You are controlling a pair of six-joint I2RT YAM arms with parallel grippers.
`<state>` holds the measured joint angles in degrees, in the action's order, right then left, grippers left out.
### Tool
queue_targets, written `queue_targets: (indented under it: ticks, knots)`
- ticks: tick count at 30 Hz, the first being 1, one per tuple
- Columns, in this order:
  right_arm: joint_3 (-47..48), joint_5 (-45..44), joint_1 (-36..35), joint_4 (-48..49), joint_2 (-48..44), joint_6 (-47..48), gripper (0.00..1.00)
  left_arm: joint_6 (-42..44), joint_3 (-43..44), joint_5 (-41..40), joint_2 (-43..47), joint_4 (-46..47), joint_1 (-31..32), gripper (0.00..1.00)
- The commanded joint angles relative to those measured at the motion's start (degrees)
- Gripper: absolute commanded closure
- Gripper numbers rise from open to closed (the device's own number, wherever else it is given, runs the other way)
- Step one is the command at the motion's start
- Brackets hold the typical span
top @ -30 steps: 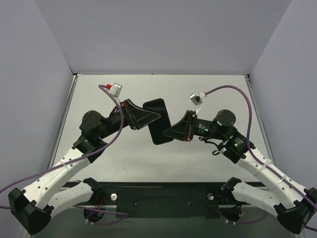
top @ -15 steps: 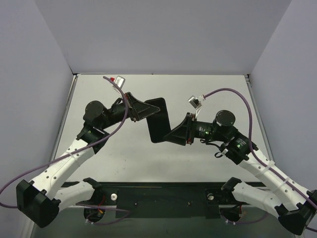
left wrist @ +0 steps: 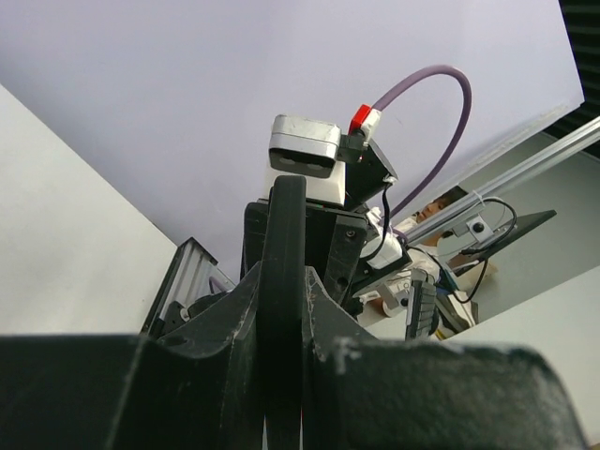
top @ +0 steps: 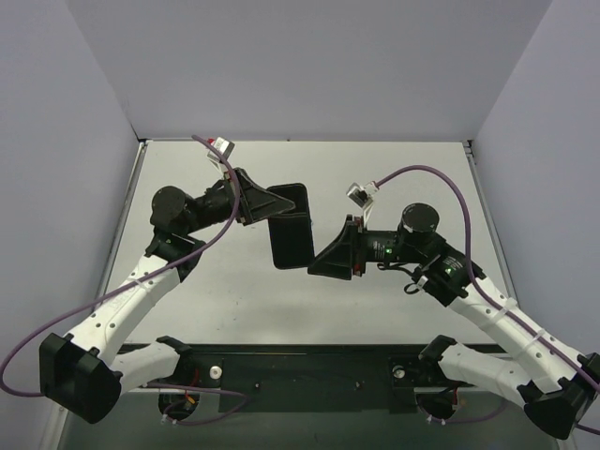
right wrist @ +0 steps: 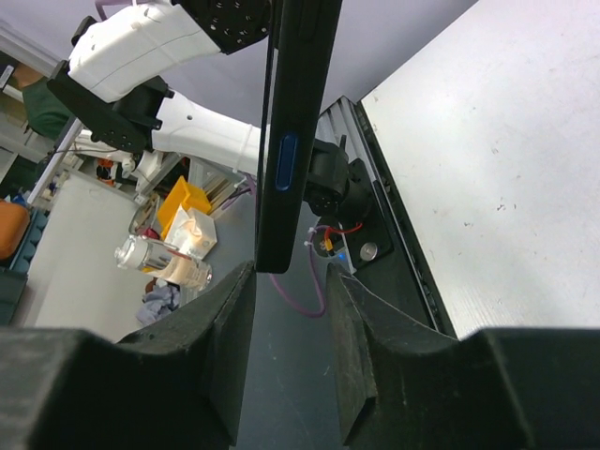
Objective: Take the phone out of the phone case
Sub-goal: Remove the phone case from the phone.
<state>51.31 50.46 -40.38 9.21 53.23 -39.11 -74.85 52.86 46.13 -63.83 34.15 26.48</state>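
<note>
Phone turned straighter, shifted left; left fingers clamp upper edge; right fingers straddle lower end, grip unclear

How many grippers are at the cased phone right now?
2. The left gripper clamps the phone at its far-left edge. The right gripper straddles its near-right corner, jaws open, with gaps showing beside the fingers.

One overhead, two close wrist views sharing the phone
</note>
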Motion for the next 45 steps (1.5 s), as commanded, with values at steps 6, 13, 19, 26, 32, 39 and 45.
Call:
queue_targets:
  ticks: [6, 13, 19, 26, 32, 39, 45]
  knots:
    - [3.8, 2.9, -1.2, 7.8, 2.5, -1.6, 0.77, -2.1, 1.8, 1.5, 1.8, 6.5, -0.1, 1.0]
    - [6.9, 2.7, -5.8, -6.4, 2.8, 16.7, 1.0, -7.8, 3.5, 4.1, 2.0, 8.3, -0.1, 1.0]
    - [8.9, -2.2, -6.9, -13.2, 5.6, 29.6, 1.0, -24.6, 1.3, 6.6, 2.7, 25.7, -0.1, 1.0]
    - [11.7, -9.1, -8.3, -18.0, 9.6, 39.4, 1.0, -32.6, -1.2, 6.5, 4.6, 35.4, 1.7, 1.0]
    - [18.0, -11.8, -11.3, -24.2, 13.3, 45.2, 1.0, -28.9, -2.3, 6.4, 3.9, 33.7, 7.7, 1.0]
    - [23.4, -18.4, -13.7, -27.8, 14.9, 48.2, 1.0, -26.4, -3.6, 6.2, 1.1, 32.3, 13.3, 1.0]
    - [13.3, -35.9, -13.4, -12.3, 9.6, 34.6, 1.0, -21.9, -3.0, 2.9, 2.8, 27.2, 13.2, 1.0]
